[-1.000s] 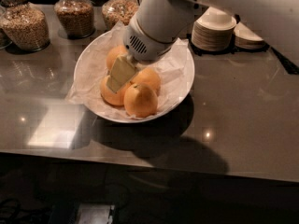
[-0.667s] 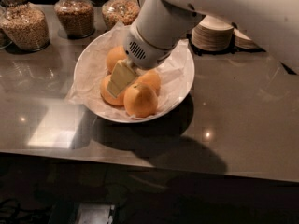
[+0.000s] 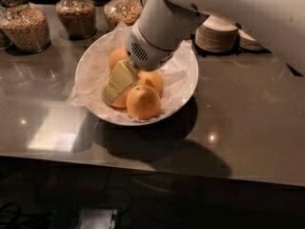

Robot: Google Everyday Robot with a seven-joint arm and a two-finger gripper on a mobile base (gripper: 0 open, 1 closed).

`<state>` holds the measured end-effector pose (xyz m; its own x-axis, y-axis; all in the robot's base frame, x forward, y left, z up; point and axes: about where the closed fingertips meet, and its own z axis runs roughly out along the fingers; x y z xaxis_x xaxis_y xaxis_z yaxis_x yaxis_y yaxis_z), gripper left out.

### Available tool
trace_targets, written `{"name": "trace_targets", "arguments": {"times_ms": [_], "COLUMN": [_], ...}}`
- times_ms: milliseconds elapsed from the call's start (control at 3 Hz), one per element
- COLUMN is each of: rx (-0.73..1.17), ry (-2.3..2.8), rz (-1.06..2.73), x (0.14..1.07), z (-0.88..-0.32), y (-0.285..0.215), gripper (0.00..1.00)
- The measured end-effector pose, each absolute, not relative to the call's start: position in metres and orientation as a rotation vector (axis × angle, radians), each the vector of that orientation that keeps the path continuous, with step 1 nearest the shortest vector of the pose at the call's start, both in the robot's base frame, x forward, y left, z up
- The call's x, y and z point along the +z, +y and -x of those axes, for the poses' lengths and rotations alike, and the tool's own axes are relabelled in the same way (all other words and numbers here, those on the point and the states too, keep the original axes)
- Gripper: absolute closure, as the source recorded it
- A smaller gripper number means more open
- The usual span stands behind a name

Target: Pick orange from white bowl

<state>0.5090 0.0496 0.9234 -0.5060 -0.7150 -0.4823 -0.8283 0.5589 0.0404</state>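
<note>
The wide white bowl (image 3: 186,87), lined with crumpled white paper, stands on the dark counter and holds several oranges. The front orange (image 3: 143,102) has a small dark stem dot and looks the largest. Another orange (image 3: 116,57) lies at the back left, and one (image 3: 153,80) sits to the right behind the front one. My gripper (image 3: 116,85) reaches down into the bowl from the upper right. Its tip rests over a partly hidden orange (image 3: 121,100) at the left, just beside the front orange. The arm's white wrist (image 3: 152,37) covers the bowl's back middle.
Three glass jars of grain (image 3: 76,13) stand along the back left of the counter. Stacks of small white bowls and plates (image 3: 217,32) stand at the back right, close behind the arm. The counter's front edge (image 3: 152,168) runs across the lower part of the view.
My gripper has opened wider among the oranges. The oranges and the bowl have not moved.
</note>
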Motion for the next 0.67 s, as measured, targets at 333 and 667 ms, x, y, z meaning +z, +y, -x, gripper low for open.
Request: {"name": "trace_targets", "arguments": {"times_ms": [333,667], "rx": [0.3,0.206], "ry": [2.448,2.526], "rz": [1.194,1.101], "x": [0.915,0.906], "z": [-0.515,-0.519], "y": [0.027,-0.008], "gripper": [0.4,0.55]}}
